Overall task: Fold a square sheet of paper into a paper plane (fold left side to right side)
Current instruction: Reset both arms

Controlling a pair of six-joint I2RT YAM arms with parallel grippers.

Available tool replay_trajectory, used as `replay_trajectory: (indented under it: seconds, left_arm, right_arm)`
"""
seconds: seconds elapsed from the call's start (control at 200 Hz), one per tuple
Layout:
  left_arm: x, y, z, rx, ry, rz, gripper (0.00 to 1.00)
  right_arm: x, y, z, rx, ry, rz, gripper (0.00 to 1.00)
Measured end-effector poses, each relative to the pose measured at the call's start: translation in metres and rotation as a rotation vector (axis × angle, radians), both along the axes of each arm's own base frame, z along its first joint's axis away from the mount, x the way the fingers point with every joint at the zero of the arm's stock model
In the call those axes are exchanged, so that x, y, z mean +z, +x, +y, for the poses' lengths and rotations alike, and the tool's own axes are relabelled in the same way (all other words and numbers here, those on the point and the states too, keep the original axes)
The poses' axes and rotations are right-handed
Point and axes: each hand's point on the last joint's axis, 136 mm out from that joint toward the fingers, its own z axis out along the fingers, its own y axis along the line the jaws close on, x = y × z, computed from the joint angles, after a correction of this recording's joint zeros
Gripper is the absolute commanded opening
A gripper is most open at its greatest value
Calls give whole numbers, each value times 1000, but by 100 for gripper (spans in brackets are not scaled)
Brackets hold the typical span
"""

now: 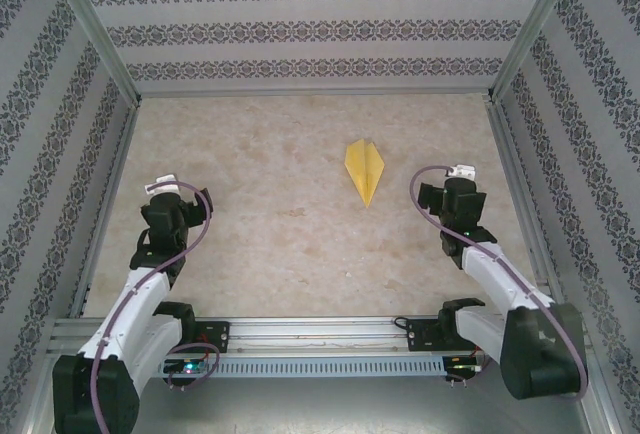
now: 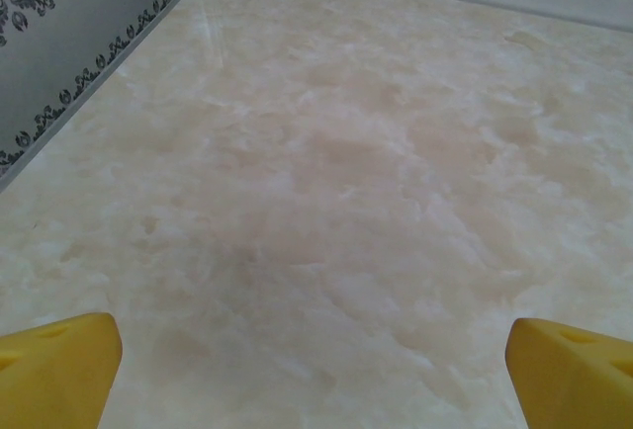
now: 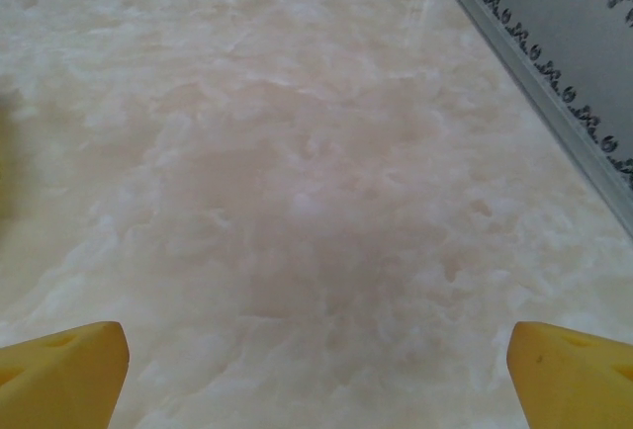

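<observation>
The square sheet of paper lies folded into a narrow yellow paper plane (image 1: 365, 170), flat on the marble table right of centre, its point toward the near edge. Nothing touches it. My right gripper (image 1: 456, 186) is held above the table to its right, about a hand's width away. In the right wrist view this gripper (image 3: 316, 375) is open, yellow fingertips (image 3: 64, 370) far apart over bare table. My left gripper (image 1: 166, 199) sits far to the left of the plane. It (image 2: 315, 375) is open too, with nothing between its fingertips (image 2: 59, 365).
Patterned walls with metal frame rails (image 1: 108, 194) enclose the table on the left, right and back. A metal rail (image 1: 320, 329) with both arm bases runs along the near edge. A wall base (image 3: 554, 113) passes close by at the right.
</observation>
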Motion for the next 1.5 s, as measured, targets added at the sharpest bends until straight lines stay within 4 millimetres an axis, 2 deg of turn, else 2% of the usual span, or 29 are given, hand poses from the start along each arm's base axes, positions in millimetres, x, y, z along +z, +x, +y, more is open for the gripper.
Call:
replay_trajectory:
  seconds: [0.15, 0.415, 0.59, 0.779, 0.924, 1.109, 1.389, 1.504]
  left_arm:
    - [-5, 3, 0, -7, 11, 7, 100]
    - [-5, 8, -1, -18, 22, -4, 100]
    - [-7, 11, -4, -39, 24, -2, 100]
    - [-20, 17, -3, -54, 18, 19, 100]
    - [-34, 27, -6, -90, 6, 43, 100]
    - [-51, 41, -15, -159, -7, 39, 100]
    - [-58, 70, -23, -252, -20, -40, 100]
    - [-71, 79, -25, -275, -36, -44, 100]
  right_arm:
    - [-17, 10, 8, 49, 7, -3, 98]
    - [1, 37, 23, 145, 25, -151, 98]
    - [5, 49, 30, 204, 7, -200, 98]
    - [-9, 61, 21, 217, 22, -214, 98]
    - [-26, 61, 23, 237, 40, -179, 98]
    - [-22, 63, 26, 250, 45, -196, 98]
    - [-21, 64, 27, 256, 47, -198, 98]
    - [-21, 64, 27, 256, 47, -200, 98]
